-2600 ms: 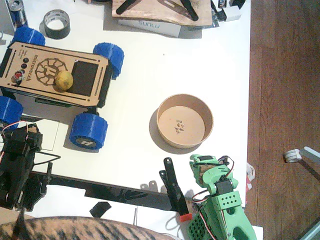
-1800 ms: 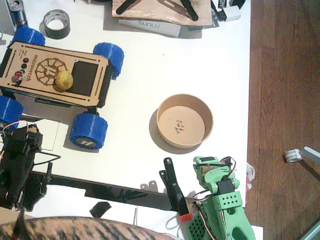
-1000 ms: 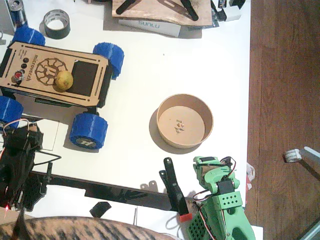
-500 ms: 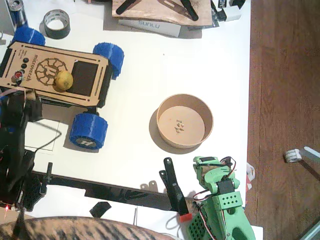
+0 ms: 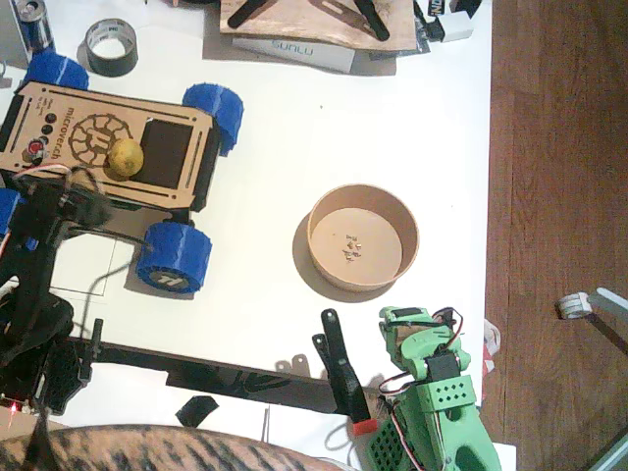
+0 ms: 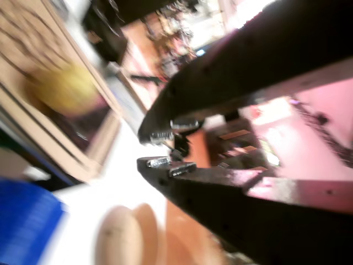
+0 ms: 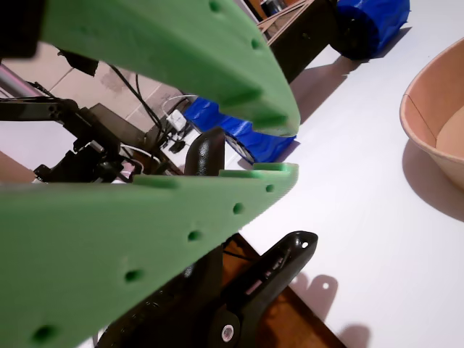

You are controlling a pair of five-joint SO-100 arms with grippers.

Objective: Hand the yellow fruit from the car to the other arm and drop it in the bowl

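Note:
The yellow fruit [image 5: 125, 157] [image 6: 63, 88] lies on the car [image 5: 69, 103], a wooden deck on blue wheels, beside its black panel. My black left gripper [image 5: 86, 204] [image 6: 142, 149] hovers at the car's near edge, just short of the fruit, its jaws almost together and holding nothing. The wrist view of it is motion-blurred. The tan bowl [image 5: 363, 191] [image 7: 428, 123] stands mid-table with only a few crumbs inside. My green right gripper [image 5: 404, 319] [image 7: 290, 150] rests at the front edge below the bowl, tips close together and empty.
A black tape roll [image 5: 111, 46] and a can [image 5: 34, 22] sit at the back left, a wooden board [image 5: 314, 20] on a white box at the back. Black clamp parts [image 5: 341, 368] lie left of the green arm. The table's right edge [image 5: 490, 196] drops to the floor.
My left arm has lifted from its rest at the front left and swung up to the car's near side, towards the fruit. The right arm, fruit and bowl stayed put.

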